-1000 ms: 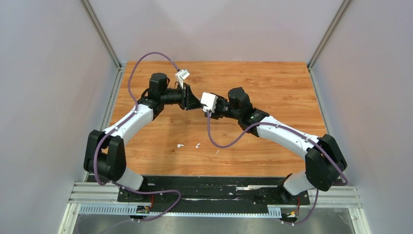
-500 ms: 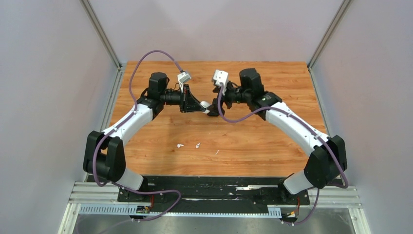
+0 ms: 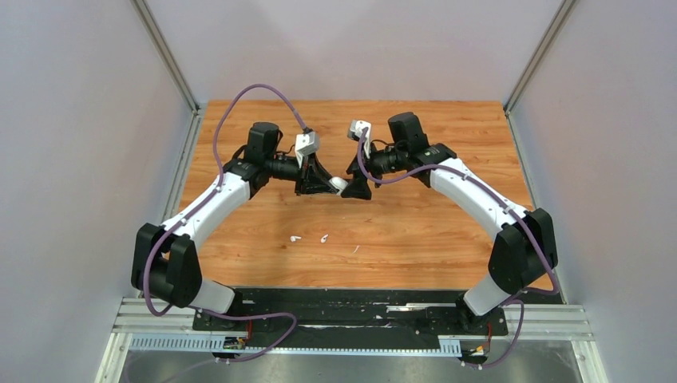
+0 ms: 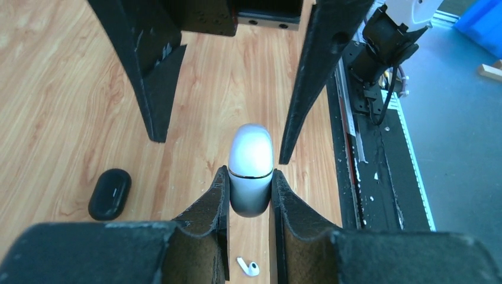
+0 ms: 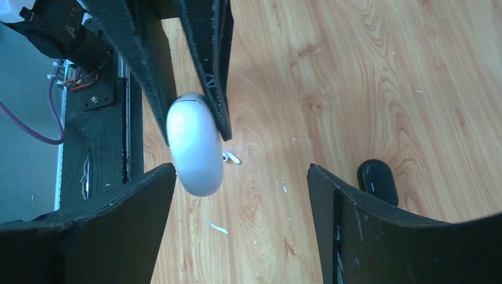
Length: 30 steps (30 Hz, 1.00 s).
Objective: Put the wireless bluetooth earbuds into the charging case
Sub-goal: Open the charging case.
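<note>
The left gripper [image 4: 249,183] was clamped on the charging case [image 4: 251,168]. The case's long axis aimed at the right gripper [image 5: 240,174], lid end poking between its wide-apart jaws. Both earbuds [image 3: 295,238] lay on the table [image 3: 447,144], well apart from the case.

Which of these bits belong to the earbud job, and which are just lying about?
Belonging to the job:
- the charging case, clamped in the left gripper
- the two earbuds, lying loose
- the right gripper, open beside the case

Just lying about:
- the black oval object
- the thin white fleck
</note>
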### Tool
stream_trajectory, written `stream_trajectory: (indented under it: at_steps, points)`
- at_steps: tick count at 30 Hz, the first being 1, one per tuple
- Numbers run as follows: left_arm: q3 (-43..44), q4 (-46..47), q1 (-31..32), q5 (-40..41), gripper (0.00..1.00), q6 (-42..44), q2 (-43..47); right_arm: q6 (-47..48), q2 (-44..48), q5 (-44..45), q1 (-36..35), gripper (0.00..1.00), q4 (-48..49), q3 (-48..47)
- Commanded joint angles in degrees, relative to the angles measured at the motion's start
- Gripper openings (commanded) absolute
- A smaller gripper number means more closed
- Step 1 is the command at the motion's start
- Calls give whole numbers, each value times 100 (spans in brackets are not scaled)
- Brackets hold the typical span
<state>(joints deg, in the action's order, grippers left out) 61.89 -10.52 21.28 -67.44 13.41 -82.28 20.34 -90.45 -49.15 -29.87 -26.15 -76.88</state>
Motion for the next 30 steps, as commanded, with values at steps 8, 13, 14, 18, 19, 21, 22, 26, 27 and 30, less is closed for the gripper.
stream_trajectory:
  at_steps: [8, 13, 14, 18, 19, 21, 22, 26, 27, 30]
  points:
    - [975, -1819, 249, -26, 0, 2106, 94, -1300, -165, 71, 464, 73, 770, -156]
    - [1230, -2553, 278, 52, 0, 2850, -16, -1731, -152, -160, 823, 69, 1112, -313]
    - [1225, -2548, 284, 49, 0, 2829, -23, -1727, -137, -220, 824, 69, 1112, -327]
    - [1213, -2425, 306, 92, 0, 2709, -33, -1964, -116, -474, 825, 69, 1226, -260]
    - [1210, -2364, 307, 122, 0, 2644, -34, -1994, -114, -551, 813, 68, 1275, -215]
    - [1165, -2190, 307, 141, 0, 2415, -34, -2073, -92, -697, 803, 68, 1313, -175]
    - [1131, -2085, 307, 160, 0, 2290, -34, -2142, -76, -757, 809, 68, 1303, -166]
    - [933, -1656, 298, 178, 0, 1682, -38, -2063, 123, -521, 871, 68, 1199, -119]
    - [927, -1635, 294, 176, 0, 1625, -45, -2063, 153, -493, 940, 68, 1188, -109]
    - [945, -1645, 277, 171, 0, 1630, -99, -2270, 171, -555, 1208, 67, 1199, -207]
